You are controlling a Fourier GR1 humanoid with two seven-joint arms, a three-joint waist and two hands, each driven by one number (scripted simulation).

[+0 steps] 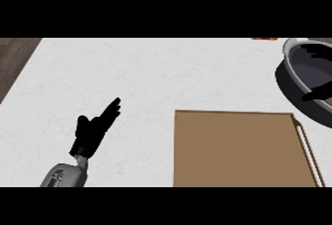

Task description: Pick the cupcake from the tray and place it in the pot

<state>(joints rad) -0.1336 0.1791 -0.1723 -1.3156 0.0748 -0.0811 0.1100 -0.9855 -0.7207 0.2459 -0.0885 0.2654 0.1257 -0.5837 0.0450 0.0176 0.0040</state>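
Note:
The brown tray (236, 149) lies at the lower right of the white counter, and its visible surface is bare. A dark grey pot (292, 83) sits at the right edge, partly cut off by the view. Black shapes over the pot's inside look like parts of my right hand (319, 93); most of it is out of view. No cupcake shows anywhere. My left hand (94, 129) rests at the lower left, open with straight fingers pointing up and to the right, well left of the tray and holding nothing.
The white counter (162, 74) stretches wide between my left hand and the pot. Its left edge runs diagonally at the upper left, with dark wood (13, 57) beyond. A small red thing (264, 38) peeks in at the top edge.

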